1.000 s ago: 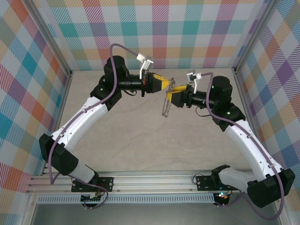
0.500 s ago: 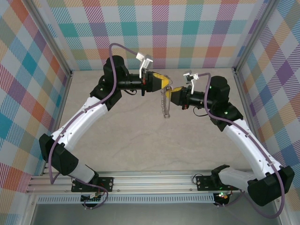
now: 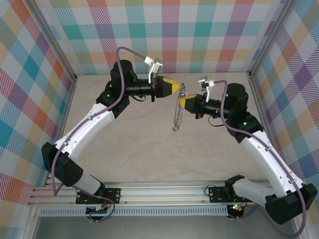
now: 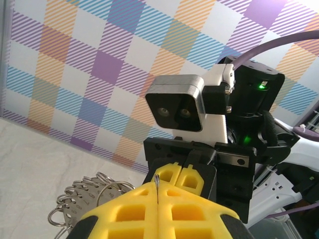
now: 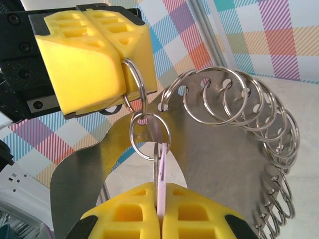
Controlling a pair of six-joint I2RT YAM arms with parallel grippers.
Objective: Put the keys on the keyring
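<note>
The keyring (image 3: pixel 177 117) hangs edge-on in mid-air between both arms. In the right wrist view it is a broad curved metal band (image 5: pixel 224 164) lined with several wire loops. My left gripper (image 3: pixel 174 88) is shut on one of those loops; its yellow fingers (image 5: pixel 94 55) pinch the wire, seen as a thin sliver between my left gripper's (image 4: pixel 157 191) tips. My right gripper (image 3: pixel 182 103), also (image 5: pixel 160 194), is shut on the lilac key (image 5: pixel 161 174), held edge-on. A small split ring (image 5: pixel 131 135) on the key's head links with the loop the left gripper holds.
The pale tabletop (image 3: pixel 149 144) lies well below the hanging keyring. Plaid walls (image 3: pixel 199 35) and metal frame posts (image 3: pixel 60 114) close the cell on three sides. The right wrist camera block (image 4: pixel 174 107) faces the left wrist closely.
The right gripper has shifted a little to the right, staying close to the left gripper. The keyring has swung and now hangs lower. The left arm has barely moved.
</note>
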